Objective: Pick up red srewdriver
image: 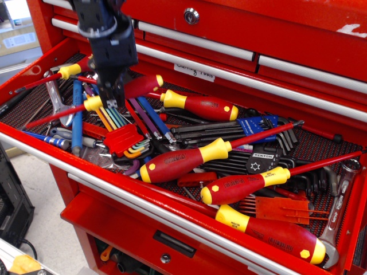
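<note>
Gripper [110, 98] upper body cut by top edge; red srewdriver [92, 103] handle middle seemingly hidden behind it.

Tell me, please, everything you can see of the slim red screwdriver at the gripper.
The red screwdriver is slim, with a dark-red handle, a yellow collar, a yellow spot at its butt end and a long thin red shaft. It is tilted, with its butt end up to the right and its tip low to the left, lifted over the colored hex keys. The gripper has its jaws shut on it near the collar.
</note>
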Robot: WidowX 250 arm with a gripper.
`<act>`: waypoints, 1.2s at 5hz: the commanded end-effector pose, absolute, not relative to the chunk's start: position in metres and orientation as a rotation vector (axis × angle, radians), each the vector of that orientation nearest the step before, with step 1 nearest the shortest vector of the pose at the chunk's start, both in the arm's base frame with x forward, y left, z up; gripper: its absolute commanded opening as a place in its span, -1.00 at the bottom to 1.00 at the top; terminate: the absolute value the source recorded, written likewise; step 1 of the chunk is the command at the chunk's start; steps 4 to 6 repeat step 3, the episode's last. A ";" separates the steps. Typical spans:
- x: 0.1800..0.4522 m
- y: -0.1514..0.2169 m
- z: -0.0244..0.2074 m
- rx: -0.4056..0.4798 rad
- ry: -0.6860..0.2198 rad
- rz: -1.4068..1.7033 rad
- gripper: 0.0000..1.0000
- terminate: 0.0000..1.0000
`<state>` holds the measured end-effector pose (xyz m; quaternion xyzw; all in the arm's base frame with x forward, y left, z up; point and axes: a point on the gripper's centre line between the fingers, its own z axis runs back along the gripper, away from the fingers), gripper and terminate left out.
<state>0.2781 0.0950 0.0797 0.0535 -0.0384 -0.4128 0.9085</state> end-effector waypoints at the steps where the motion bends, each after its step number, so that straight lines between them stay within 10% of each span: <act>1: 0.294 0.112 0.158 0.279 -0.092 -0.892 -1.00 -1.00; 2: 0.301 0.117 0.183 0.319 -0.054 -0.934 -1.00 -1.00; 3: 0.308 0.120 0.189 0.329 -0.076 -0.972 -1.00 1.00; 6: 0.308 0.120 0.189 0.329 -0.076 -0.972 -1.00 1.00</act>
